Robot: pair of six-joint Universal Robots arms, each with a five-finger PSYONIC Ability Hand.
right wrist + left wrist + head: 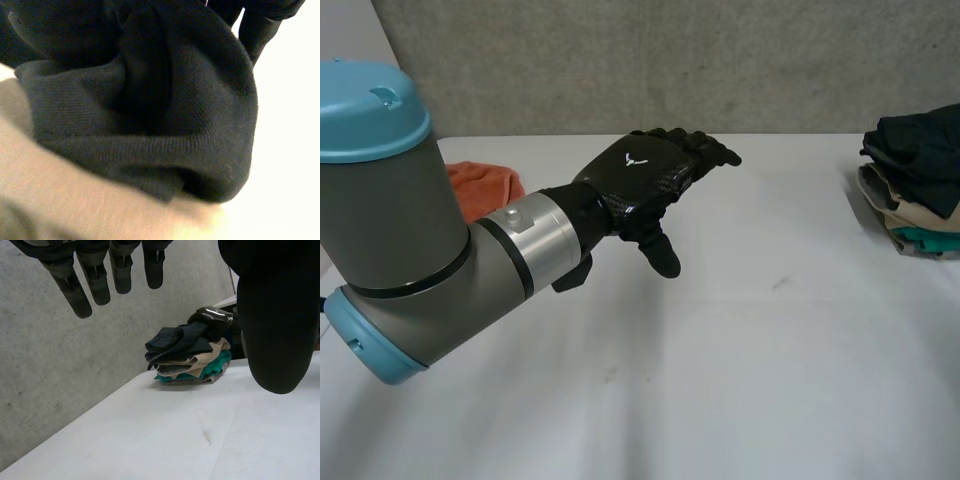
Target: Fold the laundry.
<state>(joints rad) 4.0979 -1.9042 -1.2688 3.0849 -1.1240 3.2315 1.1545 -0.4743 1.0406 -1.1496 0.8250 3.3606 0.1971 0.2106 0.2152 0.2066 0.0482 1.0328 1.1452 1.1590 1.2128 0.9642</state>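
White table [720, 350]: left hand [640, 180] hovers wide open, empty. Beyond its fingertips, right hand [211, 316] sits atop stacked dark, beige and teal cloths [190, 357]; grip cannot be told.

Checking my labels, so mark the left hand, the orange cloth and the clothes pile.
left hand [638, 178]: head view, back of the hand.
orange cloth [488, 185]: head view, middle of its visible part.
clothes pile [182, 342]: left wrist view, its dark top layer.

Left hand [635, 175] raised, fingers [71, 290] straight, thumb apart
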